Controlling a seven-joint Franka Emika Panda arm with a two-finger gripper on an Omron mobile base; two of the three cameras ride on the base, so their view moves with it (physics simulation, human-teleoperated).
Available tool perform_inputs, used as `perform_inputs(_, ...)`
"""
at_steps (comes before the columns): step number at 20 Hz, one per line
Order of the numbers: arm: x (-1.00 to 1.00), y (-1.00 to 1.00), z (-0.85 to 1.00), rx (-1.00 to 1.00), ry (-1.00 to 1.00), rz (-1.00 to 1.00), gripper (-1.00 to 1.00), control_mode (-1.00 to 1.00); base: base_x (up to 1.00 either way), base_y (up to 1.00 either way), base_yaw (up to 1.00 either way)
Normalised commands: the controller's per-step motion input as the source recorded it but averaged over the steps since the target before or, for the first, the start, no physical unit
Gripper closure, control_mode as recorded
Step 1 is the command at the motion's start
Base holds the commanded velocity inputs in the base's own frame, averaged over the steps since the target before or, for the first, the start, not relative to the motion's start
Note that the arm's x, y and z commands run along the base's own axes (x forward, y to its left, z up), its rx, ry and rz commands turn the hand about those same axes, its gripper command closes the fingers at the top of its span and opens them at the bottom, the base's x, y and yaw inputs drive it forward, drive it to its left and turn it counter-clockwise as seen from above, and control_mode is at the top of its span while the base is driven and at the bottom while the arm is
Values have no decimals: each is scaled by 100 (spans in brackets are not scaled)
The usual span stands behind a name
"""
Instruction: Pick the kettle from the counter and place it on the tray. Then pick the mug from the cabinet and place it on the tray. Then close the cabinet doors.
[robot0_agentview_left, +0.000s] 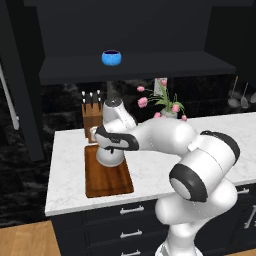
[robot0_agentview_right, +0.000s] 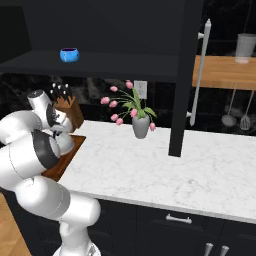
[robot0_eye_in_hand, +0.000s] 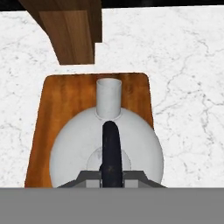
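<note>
— What sits at the left end of the counter (robot0_agentview_left: 65, 165)?
— The tray (robot0_agentview_left: 107, 182), lying by the left edge; the kettle (robot0_eye_in_hand: 74, 153) stands on its back half, spout toward the knife block (robot0_eye_in_hand: 74, 30) beyond the tray's far rim.
— And the gripper (robot0_eye_in_hand: 111, 175)?
— Directly above the kettle, its fingers set either side of the black handle (robot0_eye_in_hand: 110, 140); I cannot tell whether they clamp it.
— Further right?
— The mug (robot0_agentview_right: 69, 54) sits on the shelf inside the cabinet (robot0_agentview_right: 125, 65); a vase of pink flowers (robot0_agentview_right: 140, 125) stands near the counter's back edge; a cabinet door (robot0_agentview_right: 182, 75) hangs open.
</note>
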Motion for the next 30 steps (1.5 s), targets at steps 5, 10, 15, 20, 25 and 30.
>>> perform_inputs(5, 6, 15, -27, 0, -4, 0, -100, -100, 0, 0, 0)
perform_inputs(10, 0, 14, -21, 1, -6, 0, -100, -100, 0, 0, 0)
perform_inputs(15, -6, 3, -1, 5, -8, 0, -100, -100, 0, 0, 0)
perform_inputs(20, -60, -2, 82, 4, -1, -3, -100, -100, 0, 0, 0)
perform_inputs(25, -78, -12, 100, 0, -4, 0, -100, -100, 0, 0, 0)
perform_inputs(30, -96, -40, 94, 0, -2, 0, -100, -100, 0, 0, 0)
